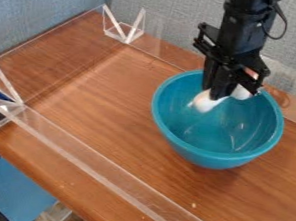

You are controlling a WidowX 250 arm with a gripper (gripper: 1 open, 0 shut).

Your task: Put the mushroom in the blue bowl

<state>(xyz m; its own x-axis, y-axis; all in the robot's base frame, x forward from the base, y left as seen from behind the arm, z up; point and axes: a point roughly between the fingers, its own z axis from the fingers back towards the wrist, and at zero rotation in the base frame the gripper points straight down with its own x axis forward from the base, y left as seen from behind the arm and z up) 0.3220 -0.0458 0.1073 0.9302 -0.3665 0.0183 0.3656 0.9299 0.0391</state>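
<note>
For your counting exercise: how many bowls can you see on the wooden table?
1. The blue bowl sits on the right side of the table, beneath the gripper, which holds the mushroom over it. None appear hidden.

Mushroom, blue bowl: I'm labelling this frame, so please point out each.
mushroom (205,102), camera view, on the white stem below the jaws.
blue bowl (207,149), camera view, on its near outer wall.

Soft even light, low resolution, slight blur.
</note>
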